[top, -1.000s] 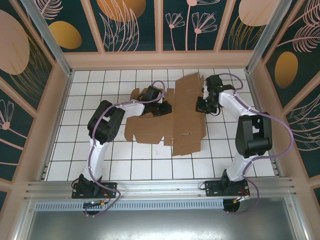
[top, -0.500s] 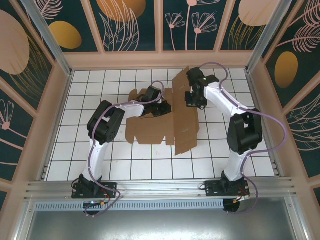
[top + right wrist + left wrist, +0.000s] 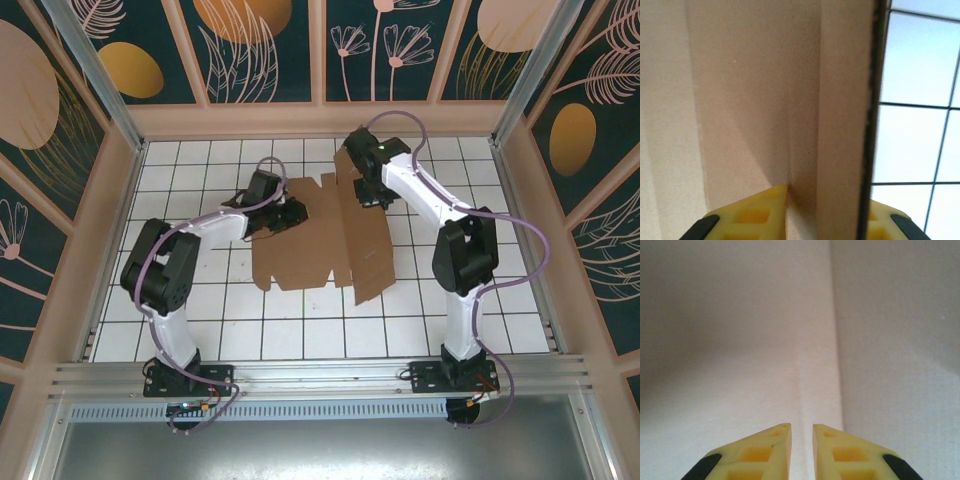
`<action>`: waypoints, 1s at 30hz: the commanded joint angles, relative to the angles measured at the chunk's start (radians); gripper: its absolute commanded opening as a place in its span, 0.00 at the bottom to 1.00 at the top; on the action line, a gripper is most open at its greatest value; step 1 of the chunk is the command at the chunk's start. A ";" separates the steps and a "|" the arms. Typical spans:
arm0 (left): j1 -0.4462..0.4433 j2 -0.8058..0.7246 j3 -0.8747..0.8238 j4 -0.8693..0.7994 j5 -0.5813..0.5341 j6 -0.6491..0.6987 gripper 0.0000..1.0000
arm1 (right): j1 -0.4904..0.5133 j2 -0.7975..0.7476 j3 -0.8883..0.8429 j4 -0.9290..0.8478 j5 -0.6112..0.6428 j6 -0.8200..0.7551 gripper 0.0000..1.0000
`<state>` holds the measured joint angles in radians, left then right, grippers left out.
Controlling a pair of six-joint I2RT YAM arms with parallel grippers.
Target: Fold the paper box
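Note:
The paper box (image 3: pixel 320 245) is a brown die-cut cardboard piece lying on the white tiled table. Its right panel (image 3: pixel 368 235) is lifted off the tiles and tilted leftward. My right gripper (image 3: pixel 366 190) is at that panel's far end, shut on its edge. In the right wrist view the cardboard (image 3: pixel 840 100) stands edge-on between the yellow fingers of that gripper (image 3: pixel 827 195). My left gripper (image 3: pixel 288 212) hovers over the box's far left part. In the left wrist view its tips (image 3: pixel 801 427) are nearly together, nothing between them, over a crease in the cardboard (image 3: pixel 740 340).
The tiled table (image 3: pixel 200 300) is walled on three sides by patterned panels (image 3: pixel 90 200). Aluminium posts (image 3: pixel 100 70) stand at the back corners. White tiles (image 3: pixel 920 140) show to the right of the lifted panel. A metal rail (image 3: pixel 320 375) runs along the near edge.
My right gripper has swung left and toward the back wall, folding the right panel up and over leftward. My left arm's elbow has swung left and its gripper lifted and moved a little left above the cardboard.

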<state>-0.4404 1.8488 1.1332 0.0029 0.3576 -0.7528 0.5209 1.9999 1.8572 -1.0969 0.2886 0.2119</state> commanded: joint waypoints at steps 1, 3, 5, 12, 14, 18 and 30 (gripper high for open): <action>0.019 -0.031 -0.037 -0.064 -0.081 0.042 0.20 | 0.021 0.027 0.040 -0.074 0.116 -0.047 0.21; 0.027 -0.023 -0.029 -0.104 -0.111 0.052 0.20 | 0.037 0.031 0.034 -0.078 0.154 -0.055 0.21; 0.028 -0.002 -0.021 -0.129 -0.111 0.065 0.20 | 0.057 0.034 0.021 -0.079 0.190 -0.062 0.21; 0.023 0.098 -0.050 -0.075 -0.011 0.041 0.18 | 0.121 0.097 0.010 -0.094 0.309 -0.065 0.22; 0.004 0.094 -0.064 -0.059 -0.003 0.032 0.17 | 0.141 0.125 0.014 -0.103 0.352 -0.056 0.22; -0.034 0.076 -0.081 -0.047 -0.005 0.016 0.16 | 0.197 0.181 0.055 -0.143 0.451 -0.014 0.23; -0.040 0.073 -0.108 0.004 0.026 -0.031 0.16 | 0.395 0.365 0.088 -0.240 0.747 0.078 0.35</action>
<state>-0.4530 1.9194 1.0374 0.0116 0.3351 -0.7727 0.8616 2.2543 1.9835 -1.2903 1.0485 0.2424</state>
